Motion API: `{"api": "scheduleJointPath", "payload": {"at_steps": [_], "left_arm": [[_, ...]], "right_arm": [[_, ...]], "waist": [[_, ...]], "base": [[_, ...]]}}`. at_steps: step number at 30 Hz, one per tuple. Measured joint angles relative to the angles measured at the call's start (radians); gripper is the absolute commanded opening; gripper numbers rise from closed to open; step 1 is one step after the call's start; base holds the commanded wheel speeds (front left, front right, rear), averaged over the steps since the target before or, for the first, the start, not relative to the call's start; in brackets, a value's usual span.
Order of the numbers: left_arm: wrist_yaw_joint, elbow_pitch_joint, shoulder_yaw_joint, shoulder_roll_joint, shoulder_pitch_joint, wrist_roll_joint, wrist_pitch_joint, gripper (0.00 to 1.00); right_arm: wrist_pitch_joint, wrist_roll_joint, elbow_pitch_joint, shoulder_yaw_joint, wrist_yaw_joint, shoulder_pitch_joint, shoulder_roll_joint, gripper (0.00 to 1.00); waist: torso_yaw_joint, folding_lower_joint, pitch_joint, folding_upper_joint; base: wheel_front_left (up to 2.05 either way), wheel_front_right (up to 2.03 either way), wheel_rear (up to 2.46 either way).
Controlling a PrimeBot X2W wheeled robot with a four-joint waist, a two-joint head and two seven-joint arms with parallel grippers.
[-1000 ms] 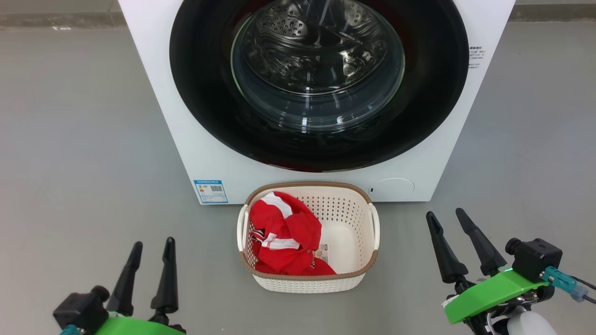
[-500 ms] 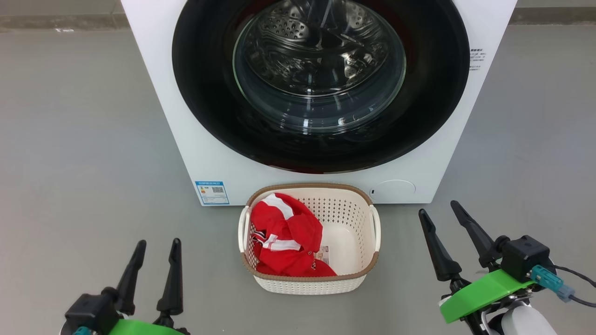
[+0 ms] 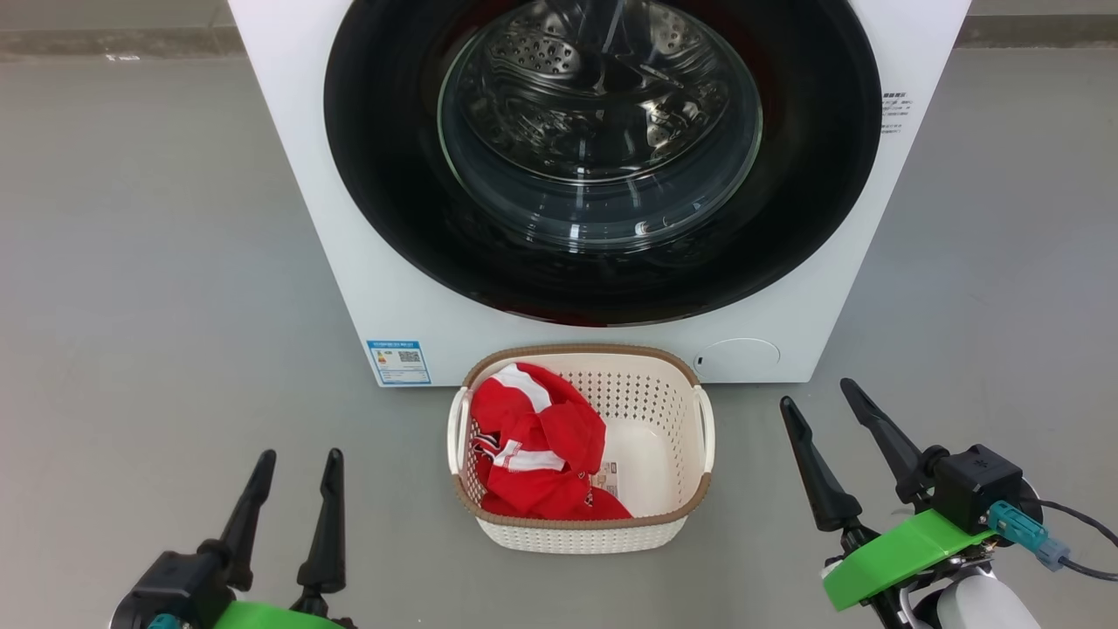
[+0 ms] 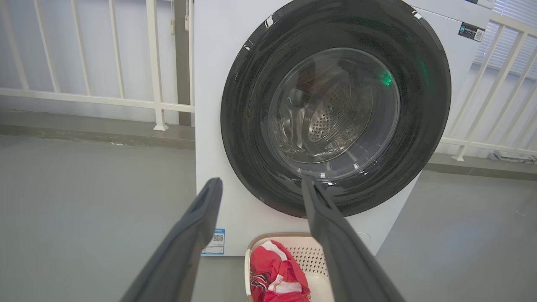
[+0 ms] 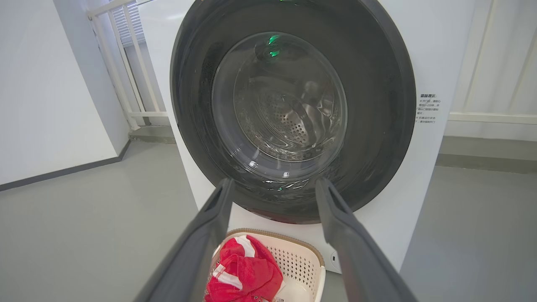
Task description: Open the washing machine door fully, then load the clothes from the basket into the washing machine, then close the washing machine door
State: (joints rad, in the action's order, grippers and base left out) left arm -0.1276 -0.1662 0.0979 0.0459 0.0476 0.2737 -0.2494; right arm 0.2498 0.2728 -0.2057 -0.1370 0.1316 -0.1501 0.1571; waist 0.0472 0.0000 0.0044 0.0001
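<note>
Left gripper (image 3: 300, 456): held well above the grey floor (image 3: 131, 262), pointing level toward the machine, its two dark fingers standing apart with nothing between them. Right gripper (image 3: 817, 393): also spread and empty, its fingers leaning a little toward the left gripper's side.

The basket (image 3: 576, 533) sits on the floor between the two pairs of fingers, touching neither, and somewhat nearer the right pair. The clothes (image 3: 533, 445) are heaped in the half of the basket on the left fingers' side. The half toward the right fingers is bare, with a paper label (image 3: 604, 472) showing on its floor.

The washing machine (image 3: 297, 175) stands beyond both sets of fingertips, well clear of them, and the basket's far rim is close to its front. The washing machine door (image 3: 384, 175) looks closed flat against that front, and no gap shows in either wrist view. The perforated steel drum is visible through the glass bowl.

Low on the machine front, a blue label (image 3: 398, 361) lies ahead of the left fingers. A round cap (image 3: 738, 356) lies ahead of the right fingers, just to their inner side.

In the left wrist view, a white railing (image 4: 155, 63) stands behind the machine.
</note>
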Motion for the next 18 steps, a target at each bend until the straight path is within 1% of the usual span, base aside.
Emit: {"api": "scheduleJointPath", "payload": {"at_steps": [18], "left_arm": [[0.0, -0.002, -0.006, -0.001, 0.0, -0.015, 0.0, 1.0]], "right_arm": [[0.0, 0.0, -0.002, 0.004, 0.0, 0.0, -0.002, 1.0]], "waist": [[0.002, 0.0, 0.0, 0.0]], "base": [[0.0, 0.0, 0.0]]}}
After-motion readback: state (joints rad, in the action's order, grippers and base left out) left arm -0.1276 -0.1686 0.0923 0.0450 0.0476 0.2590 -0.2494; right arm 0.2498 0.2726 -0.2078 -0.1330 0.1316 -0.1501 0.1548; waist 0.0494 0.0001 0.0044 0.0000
